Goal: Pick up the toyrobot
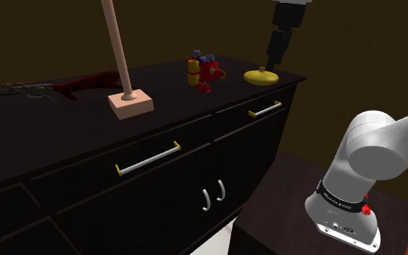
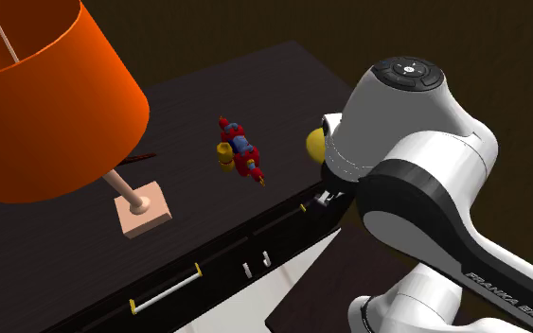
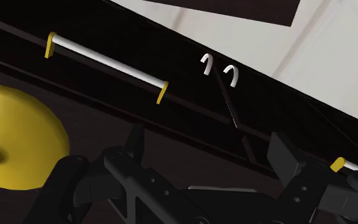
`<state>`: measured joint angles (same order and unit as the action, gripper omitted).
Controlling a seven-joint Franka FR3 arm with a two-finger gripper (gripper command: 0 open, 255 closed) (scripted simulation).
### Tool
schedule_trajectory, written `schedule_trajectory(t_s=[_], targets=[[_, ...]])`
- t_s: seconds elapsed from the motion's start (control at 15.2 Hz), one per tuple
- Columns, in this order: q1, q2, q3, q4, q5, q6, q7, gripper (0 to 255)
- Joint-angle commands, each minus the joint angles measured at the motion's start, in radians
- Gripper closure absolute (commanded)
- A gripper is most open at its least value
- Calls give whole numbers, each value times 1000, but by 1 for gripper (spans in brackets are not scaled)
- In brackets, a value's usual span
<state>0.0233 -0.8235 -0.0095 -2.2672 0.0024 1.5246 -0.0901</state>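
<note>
The toy robot is red with yellow and blue parts and stands on the dark dresser top. In the second exterior view the toy robot is near the middle of the top. My black gripper hangs to the shoulder view's right of the toy, just above a yellow funnel-shaped object. In the wrist view the gripper is open, with nothing between its fingers. It looks down past the dresser's front edge, with the yellow object beside it.
A lamp with a pink square base and an orange shade stands at the shoulder view's left of the toy. A dark red thing lies further left. Drawer handles and two hooks line the dresser front.
</note>
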Motion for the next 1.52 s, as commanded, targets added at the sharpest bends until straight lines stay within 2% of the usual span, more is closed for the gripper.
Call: schedule_trajectory(t_s=[0.0,0.66,1.25,1.45], targets=[[0,0,0,0,0,0,0,0],[-17,407,38,321,15,76,105,0],[-26,788,53,745,3,25,193,0],[-26,774,52,685,3,70,192,0]])
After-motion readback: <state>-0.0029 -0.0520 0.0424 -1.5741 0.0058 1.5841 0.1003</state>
